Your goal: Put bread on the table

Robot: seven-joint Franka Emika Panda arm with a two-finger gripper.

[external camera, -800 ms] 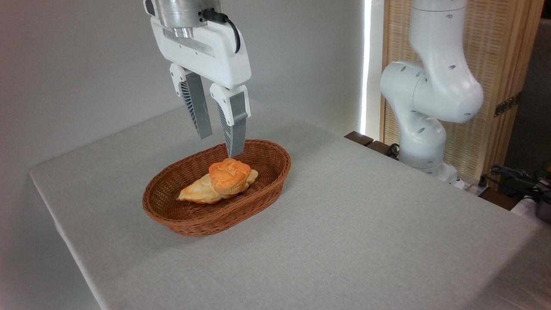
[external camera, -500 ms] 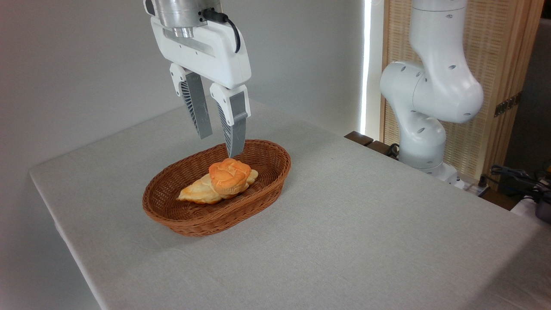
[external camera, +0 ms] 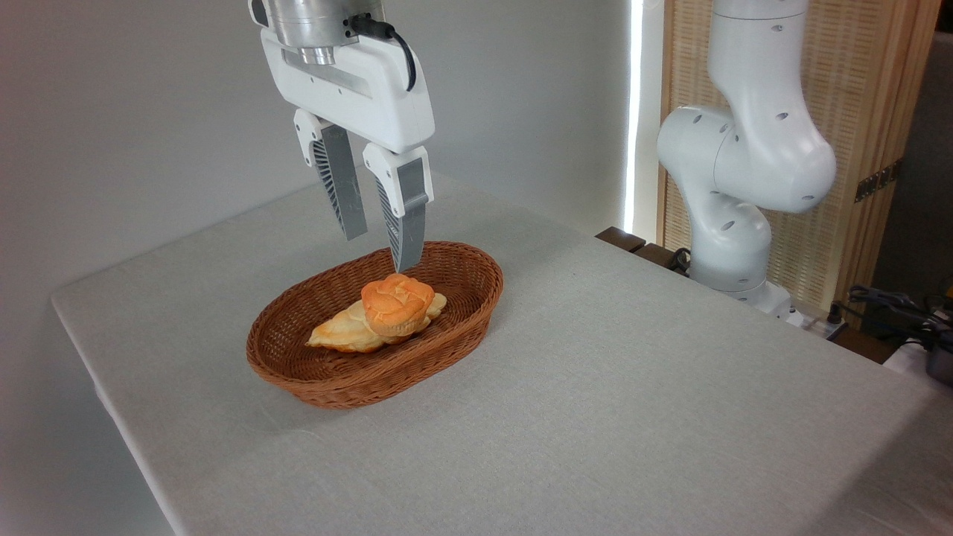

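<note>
Grey cloth table (external camera: pixel 633 402) fills most of the room's foreground. White robot arm (external camera: pixel 744 149) stands at its far right edge. Brown oval wicker basket (external camera: pixel 313 372) sits on the table, left of centre. Gripper (external camera: pixel 381 253) hangs above the basket's back rim, fingers apart, holding nothing. Pale long loaf (external camera: pixel 339 335) lies in the basket. Bread (external camera: pixel 396 304), orange bun, rests on that loaf, below the fingertips, untouched.

Matt cloth table (external camera: pixel 595 387), woven wicker basket (external camera: pixel 461 313)
</note>
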